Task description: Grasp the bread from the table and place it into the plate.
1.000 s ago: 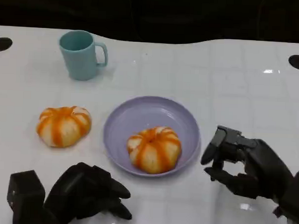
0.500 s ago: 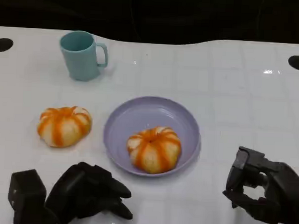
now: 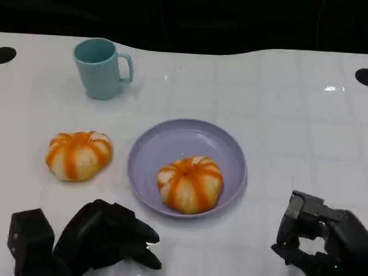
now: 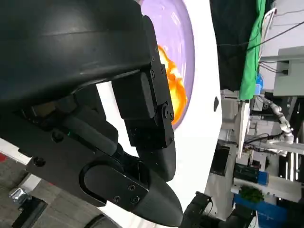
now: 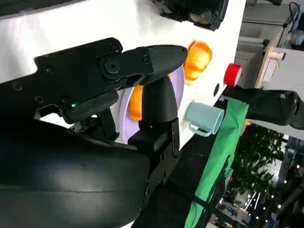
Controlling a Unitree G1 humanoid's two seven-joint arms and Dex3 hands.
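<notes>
So the bread (image 3: 78, 155) on the table sits just up-left of the empty, loosely curled left hand (image 3: 103, 235), way closer than the empty, nearly closed right hand (image 3: 317, 244).

We see bare table (image 3: 277, 111) between our two hands and to the right of the plate (image 3: 171, 140). The second bread (image 3: 79, 155) lies left of the plate with a gap between them, and the teal mug (image 3: 101, 68) stands well behind it.
</notes>
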